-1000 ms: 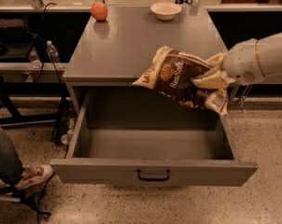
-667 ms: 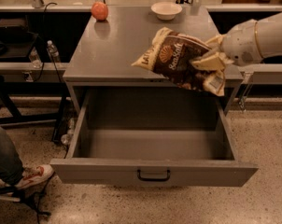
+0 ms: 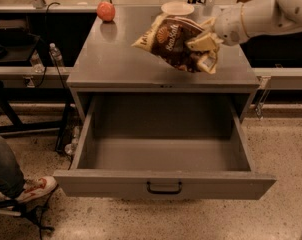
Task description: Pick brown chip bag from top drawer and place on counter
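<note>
As hand (image 3: 204,52) clasps brown chip bag (image 3: 170,43) over counter (image 3: 116,59), bowl (image 3: 177,8) and fruit (image 3: 105,11) sit behind

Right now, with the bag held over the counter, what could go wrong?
The gripper holds the bag by one end only, so it might slip out early. The bowl sits close behind the bag on the counter; setting down too far back could knock it. The drawer is open below the front edge, so a bag released too far forward could drop back in.
</note>
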Robot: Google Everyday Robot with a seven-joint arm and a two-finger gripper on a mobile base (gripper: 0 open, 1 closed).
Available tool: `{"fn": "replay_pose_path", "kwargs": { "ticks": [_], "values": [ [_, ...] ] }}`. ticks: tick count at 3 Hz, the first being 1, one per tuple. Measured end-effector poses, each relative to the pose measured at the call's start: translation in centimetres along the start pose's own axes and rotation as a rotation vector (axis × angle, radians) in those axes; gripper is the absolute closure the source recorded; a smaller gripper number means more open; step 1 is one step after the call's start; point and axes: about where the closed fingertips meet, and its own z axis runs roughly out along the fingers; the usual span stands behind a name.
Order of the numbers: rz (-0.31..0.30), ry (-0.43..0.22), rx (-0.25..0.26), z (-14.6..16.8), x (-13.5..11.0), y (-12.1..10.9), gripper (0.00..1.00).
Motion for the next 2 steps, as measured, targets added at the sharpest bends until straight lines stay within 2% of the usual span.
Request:
{"fn": "replay_pose_path", "kwargs": {
  "ticks": [1, 2],
  "values": [
    [0.014, -0.011, 0.006, 4.1, 0.3, -3.0, 1.0],
    [0.06, 0.003, 0.061, 6.1, 1.3, -5.4, 0.83]
  ]
}}
